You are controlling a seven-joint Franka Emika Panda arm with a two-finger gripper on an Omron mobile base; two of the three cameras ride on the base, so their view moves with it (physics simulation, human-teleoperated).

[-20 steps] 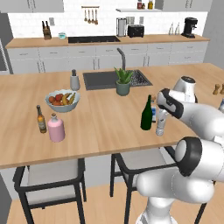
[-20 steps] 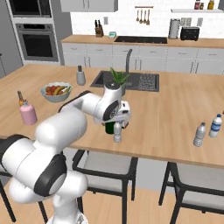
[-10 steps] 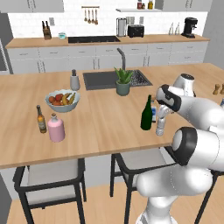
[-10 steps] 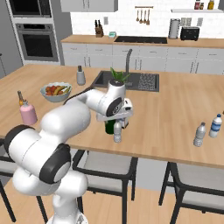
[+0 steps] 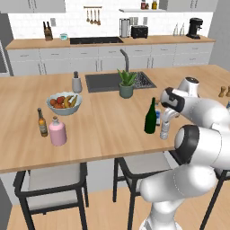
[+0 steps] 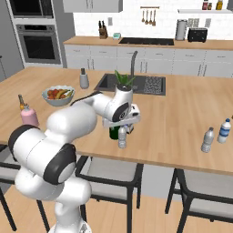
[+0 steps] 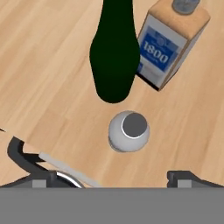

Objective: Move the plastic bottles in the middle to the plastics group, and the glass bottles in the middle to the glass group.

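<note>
Even, bright, rendered light fills all views, with no glare. Shadows on the desk (image 5: 103, 121) are faint and soft. Both base views look slightly blurred; the hand view is sharper.

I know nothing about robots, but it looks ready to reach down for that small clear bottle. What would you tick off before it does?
1. Gripper open: ok, its two fingertips stand wide apart.
2. Gripper above the small clear greyish-white plastic bottle: ok, the hand view looks straight down on its cap.
3. Bottle upright: ok.
4. Room beside the tall dark green wine bottle: cannot tell; it stands close, so a finger might brush it.
5. Squarish clear bottle with blue label out of the way: ok, it sits behind the green one.
6. Plastics group of pale clear bottles reachable: cannot tell; it stands far along the wooden counter.
</note>
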